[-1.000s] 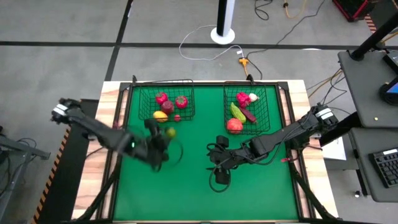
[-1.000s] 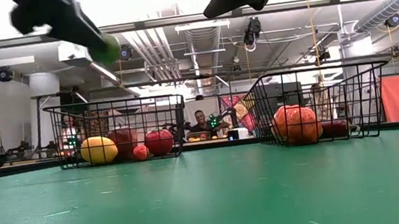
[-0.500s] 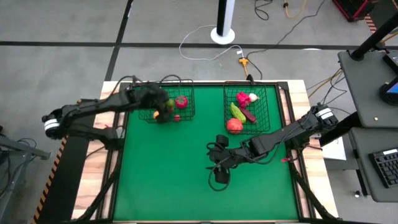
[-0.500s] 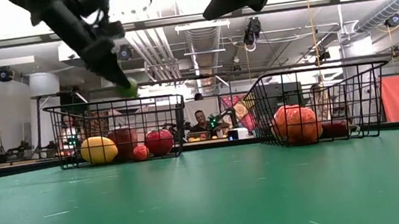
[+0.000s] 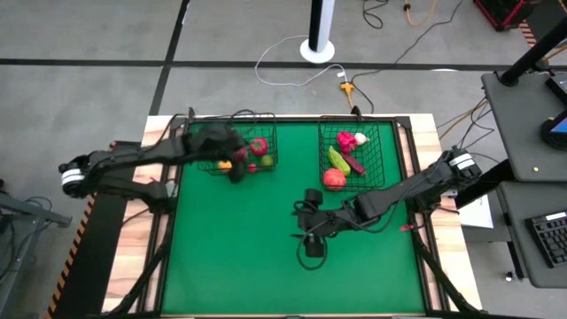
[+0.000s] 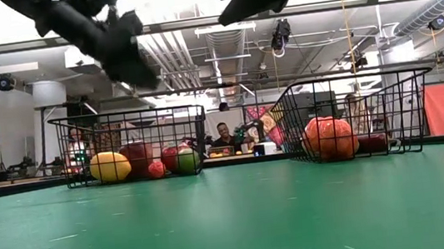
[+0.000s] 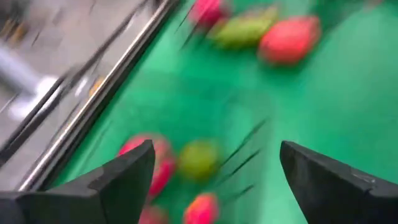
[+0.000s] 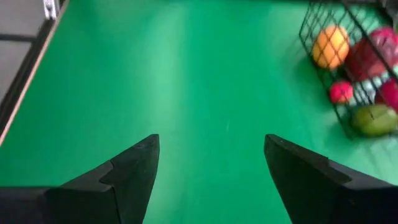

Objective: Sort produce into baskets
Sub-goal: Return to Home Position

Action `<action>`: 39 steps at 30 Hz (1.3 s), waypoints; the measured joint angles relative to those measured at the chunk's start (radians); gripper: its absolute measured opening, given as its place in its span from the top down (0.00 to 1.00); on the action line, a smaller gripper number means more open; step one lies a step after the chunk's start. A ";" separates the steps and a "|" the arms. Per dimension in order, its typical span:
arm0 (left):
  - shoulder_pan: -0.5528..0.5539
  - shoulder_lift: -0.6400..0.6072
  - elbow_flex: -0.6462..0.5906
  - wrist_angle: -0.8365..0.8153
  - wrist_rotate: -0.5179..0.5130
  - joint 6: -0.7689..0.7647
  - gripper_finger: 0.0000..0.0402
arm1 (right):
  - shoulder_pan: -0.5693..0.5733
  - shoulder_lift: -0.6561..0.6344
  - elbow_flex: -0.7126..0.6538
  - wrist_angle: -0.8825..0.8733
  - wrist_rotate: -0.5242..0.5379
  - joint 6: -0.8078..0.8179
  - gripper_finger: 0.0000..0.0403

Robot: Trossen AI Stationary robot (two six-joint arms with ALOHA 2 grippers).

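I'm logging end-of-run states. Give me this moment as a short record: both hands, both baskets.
left hand: open, empty, above the left basket
right hand: open, empty, over the middle of the table
left basket holds: lime, yellow piece, red piece, among others
right basket holds: garlic, yellow-green oblong, red round piece, among others
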 joint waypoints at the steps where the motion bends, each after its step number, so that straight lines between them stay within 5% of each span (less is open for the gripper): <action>1: -0.027 -0.022 -0.031 0.076 0.024 -0.018 0.19 | -0.005 0.000 -0.013 0.037 -0.002 -0.023 0.31; 6: -0.238 -0.084 -0.243 0.586 0.071 -0.182 0.19 | -0.058 0.000 -0.098 0.319 -0.099 -0.169 0.33; 10: -0.448 -0.088 -0.345 0.835 -0.190 -0.129 0.19 | -0.132 -0.005 -0.186 0.543 -0.228 -0.292 0.34; 13: -0.535 -0.136 -0.334 0.751 -0.344 -0.017 0.19 | -0.206 -0.038 -0.234 0.556 -0.241 -0.311 0.35; 21: -0.494 -0.336 -0.165 0.206 -0.352 0.053 0.26 | -0.373 -0.252 -0.410 0.559 -0.454 -0.302 0.35; 33: -0.488 -0.826 -0.381 0.208 -0.337 0.017 0.31 | -0.408 -0.657 -0.785 0.706 -0.454 -0.284 0.35; 39: -0.488 -1.063 -0.452 0.181 -0.367 0.016 0.31 | -0.408 -0.867 -0.864 0.673 -0.454 -0.250 0.35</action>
